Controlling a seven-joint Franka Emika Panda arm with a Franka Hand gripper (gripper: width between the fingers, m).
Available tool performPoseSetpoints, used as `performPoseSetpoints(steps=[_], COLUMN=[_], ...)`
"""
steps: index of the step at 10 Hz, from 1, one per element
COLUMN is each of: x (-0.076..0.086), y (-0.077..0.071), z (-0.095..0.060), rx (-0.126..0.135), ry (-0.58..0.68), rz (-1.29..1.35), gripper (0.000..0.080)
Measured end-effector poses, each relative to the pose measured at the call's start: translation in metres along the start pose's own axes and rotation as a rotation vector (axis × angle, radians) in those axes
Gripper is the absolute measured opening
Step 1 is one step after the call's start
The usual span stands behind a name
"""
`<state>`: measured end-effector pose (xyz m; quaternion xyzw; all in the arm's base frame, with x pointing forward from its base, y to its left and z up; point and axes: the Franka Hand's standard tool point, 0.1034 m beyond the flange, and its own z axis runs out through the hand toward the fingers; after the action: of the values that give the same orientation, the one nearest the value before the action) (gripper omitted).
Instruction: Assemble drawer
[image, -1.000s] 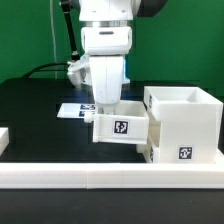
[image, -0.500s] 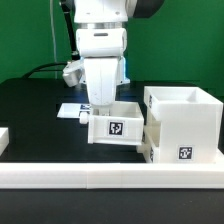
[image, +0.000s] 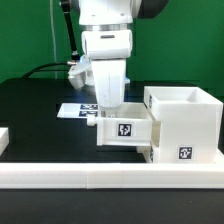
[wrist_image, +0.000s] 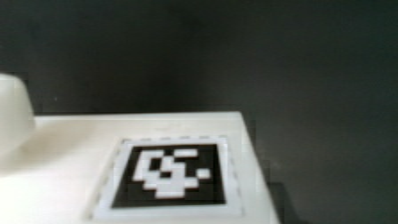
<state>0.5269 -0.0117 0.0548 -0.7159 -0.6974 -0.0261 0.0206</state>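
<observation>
My gripper (image: 108, 108) reaches down into a small white tray (image: 125, 131) with a square tag on its front, and it is shut on the tray's wall. The fingertips are hidden behind the tray. The tray sits low over the black table, and its right end is against the left side of the tall hollow box shell (image: 186, 124). The shell stands at the exterior view's right with its open side up and a tag low on its front. The wrist view shows a tagged white surface (wrist_image: 171, 172) close below the camera, and black table around it. No fingers show there.
The long low white rail (image: 100, 177) runs across the front of the table. The marker board (image: 72, 110) lies flat behind the gripper. A small white part (image: 3, 138) shows at the exterior view's left edge. Black table (wrist_image: 267, 50) lies beyond the tray.
The gripper and tray shifted toward the exterior view's left, then back right. The tray now sits closer against the box shell's side than a second ago.
</observation>
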Motion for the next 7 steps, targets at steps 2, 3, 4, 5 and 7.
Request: performPoseSetpoints(steps=[2, 3, 4, 5, 7], x=[0.0006, 0.0005, 0.0004, 0.0004, 0.0008], y=[0.0001, -0.0003, -0.0006, -0.0007, 0.0004], z=[0.0004, 0.0009, 0.0013, 0.0015, -0.0015], rx=[-0.003, -0.001, 0.0, 0.0, 0.01], ry=[0.0, 0.0, 0.0, 0.0, -0.004], rz=[0.013, 0.013, 0.014, 0.014, 0.012], gripper=[0.0042, 0.0042, 0.0042, 0.0042, 0.0042])
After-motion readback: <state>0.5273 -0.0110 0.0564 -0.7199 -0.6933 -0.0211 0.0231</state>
